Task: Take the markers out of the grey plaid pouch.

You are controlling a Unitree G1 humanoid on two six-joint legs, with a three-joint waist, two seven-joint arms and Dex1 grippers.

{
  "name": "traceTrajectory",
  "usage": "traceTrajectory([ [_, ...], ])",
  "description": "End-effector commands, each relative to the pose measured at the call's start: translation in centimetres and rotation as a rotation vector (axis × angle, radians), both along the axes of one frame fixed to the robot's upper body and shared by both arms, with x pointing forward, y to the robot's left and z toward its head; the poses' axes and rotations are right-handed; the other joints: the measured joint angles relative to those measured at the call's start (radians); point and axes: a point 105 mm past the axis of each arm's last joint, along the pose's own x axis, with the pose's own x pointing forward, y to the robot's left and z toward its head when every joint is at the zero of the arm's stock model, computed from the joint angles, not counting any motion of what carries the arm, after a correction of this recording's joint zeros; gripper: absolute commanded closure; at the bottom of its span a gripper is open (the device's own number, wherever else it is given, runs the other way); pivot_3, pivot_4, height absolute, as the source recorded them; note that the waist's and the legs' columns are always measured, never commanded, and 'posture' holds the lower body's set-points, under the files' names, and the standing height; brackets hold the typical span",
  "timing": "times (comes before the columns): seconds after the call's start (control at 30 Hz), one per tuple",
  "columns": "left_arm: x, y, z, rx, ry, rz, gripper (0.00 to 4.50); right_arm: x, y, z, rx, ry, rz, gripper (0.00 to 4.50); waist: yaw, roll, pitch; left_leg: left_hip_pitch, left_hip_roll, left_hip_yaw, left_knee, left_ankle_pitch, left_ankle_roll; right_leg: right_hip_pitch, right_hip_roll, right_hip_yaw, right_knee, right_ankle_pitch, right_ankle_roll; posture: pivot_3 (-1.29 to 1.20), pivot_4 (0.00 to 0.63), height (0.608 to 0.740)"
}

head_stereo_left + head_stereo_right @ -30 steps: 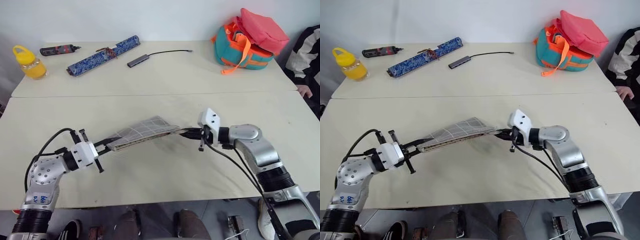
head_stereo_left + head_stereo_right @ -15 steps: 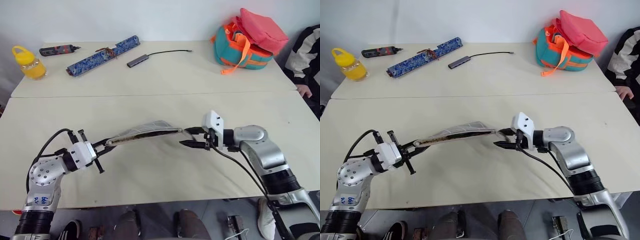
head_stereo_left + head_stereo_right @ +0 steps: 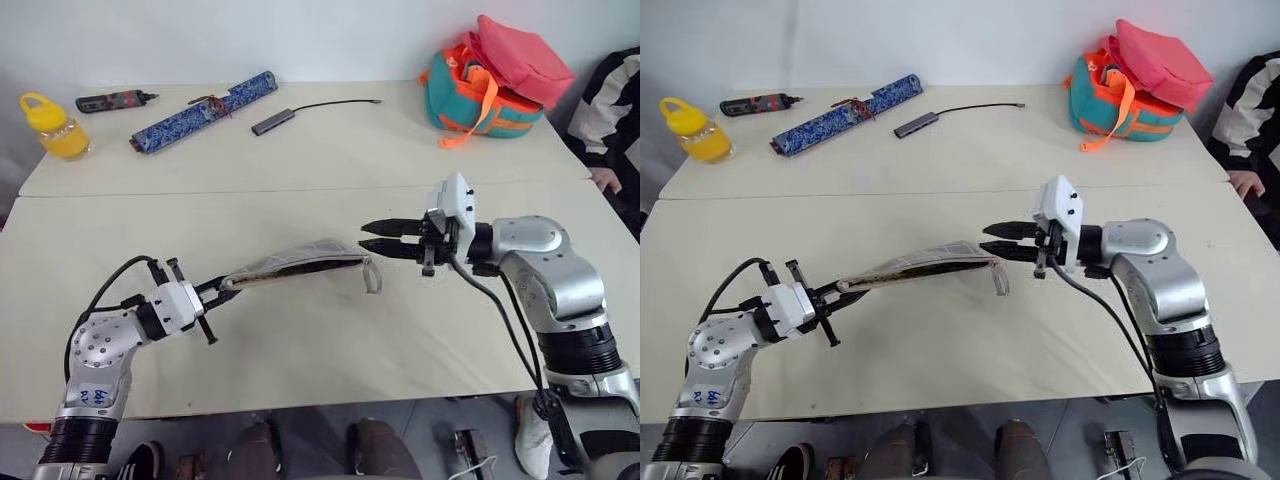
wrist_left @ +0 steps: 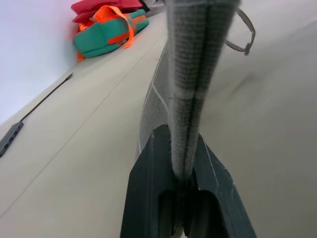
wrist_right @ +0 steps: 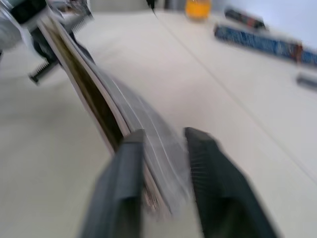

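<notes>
The left gripper (image 3: 222, 287) has its jaws clamped on one end of the grey plaid pouch (image 3: 295, 264), holding it above the table (image 3: 300, 150). The right gripper (image 3: 366, 246) hovers just beside the pouch's far end, jaws narrowly apart and holding nothing, with the grey loop (image 3: 371, 275) dangling below.

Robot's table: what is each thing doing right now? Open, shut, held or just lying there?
Grey plaid fabric pouch: held up at one end, mouth open.
Left gripper: shut on pouch.
Right gripper: empty, beside pouch, fingers slightly apart.
Yellow bottle: upright, capped.
Long blue patterned roll: lying rolled.
Teal-orange-pink bag: resting on table.
</notes>
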Motion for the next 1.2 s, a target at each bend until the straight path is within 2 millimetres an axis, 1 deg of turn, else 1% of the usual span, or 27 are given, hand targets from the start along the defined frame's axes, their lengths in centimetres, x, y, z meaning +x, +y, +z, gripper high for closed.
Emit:
traceTrajectory([
  [0.03,0.0,-0.5,0.8,-0.007,-0.032,-0.004,4.5,-2.0,2.3,0.5,0.018,-0.062,0.085,4.48,0.0,0.0,0.0,0.0,0.0,0.0,0.0,0.0,0.0,0.0,0.0,0.0,0.0,0.0,0.0,0.0,0.15,0.74],
  [0.1,0.0,-0.7,0.7,-0.008,-0.032,-0.004,4.5,-2.4,3.0,0.3,0.022,-0.067,0.102,4.48,0.0,0.0,0.0,0.0,0.0,0.0,0.0,0.0,0.0,0.0,0.0,0.0,0.0,0.0,0.0,0.0,0.15,0.74],
  [0.17,0.0,-0.9,0.7,-0.01,-0.031,-0.008,4.5,-2.1,3.5,-0.3,-0.003,-0.101,0.091,4.48,0.0,0.0,0.0,0.0,0.0,0.0,0.001,0.0,0.0,0.0,0.0,0.0,0.0,0.0,0.0,0.0,0.15,0.74],
  [0.4,0.0,-1.2,0.8,-0.009,-0.039,-0.016,4.5,-0.7,3.8,-1.7,-0.052,-0.145,0.029,4.48,0.0,0.0,0.0,0.0,-0.001,0.0,0.002,0.0,0.0,0.0,0.0,0.0,0.0,0.0,0.0,0.0,0.15,0.74],
  [0.57,0.0,-2.0,1.2,-0.018,-0.049,-0.034,4.5,-0.1,3.9,-3.3,-0.191,-0.256,0.028,4.48,-0.001,0.0,0.0,0.0,-0.001,0.0,0.001,0.0,0.0,0.0,0.0,0.0,0.0,0.0,0.0,0.0,0.15,0.74],
  [0.67,0.0,-2.7,1.4,-0.036,-0.036,-0.051,4.5,0.3,4.2,-3.2,-0.229,-0.327,0.032,4.48,-0.001,0.0,0.0,0.0,-0.001,0.0,0.002,0.0,0.0,0.0,0.0,0.0,0.0,0.0,0.0,0.0,0.15,0.74],
  [0.77,0.3,-3.0,1.8,-0.057,-0.035,-0.046,4.5,0.5,4.3,-3.0,-0.243,-0.35,0.04,4.48,-0.001,0.0,0.0,0.0,-0.001,0.0,0.002,0.0,0.0,0.0,0.0,0.0,0.001,0.0,0.0,0.0,0.15,0.74],
  [0.9,0.2,-2.8,1.4,-0.042,-0.026,-0.043,4.5,0.6,4.3,-2.0,-0.167,-0.314,0.025,4.48,-0.002,0.0,0.0,0.0,0.0,0.0,0.002,0.0,0.0,0.0,0.0,0.0,0.001,0.0,0.0,0.0,0.15,0.74],
  [1.07,0.3,-3.4,1.4,-0.029,-0.012,-0.059,4.5,1.9,3.7,-2.9,-0.349,-0.467,-0.016,4.48,-0.001,0.0,0.0,0.0,-0.001,0.0,0.002,0.0,0.0,0.0,0.0,0.0,0.001,0.0,0.0,0.0,0.15,0.74],
  [1.2,0.6,-4.0,0.8,0.02,0.003,-0.052,4.5,2.7,3.6,-3.0,-0.426,-0.534,-0.031,4.48,-0.002,0.0,0.0,0.0,-0.001,0.0,0.003,0.0,0.0,0.0,0.0,0.0,0.002,0.0,0.0,0.0,0.15,0.74],
])
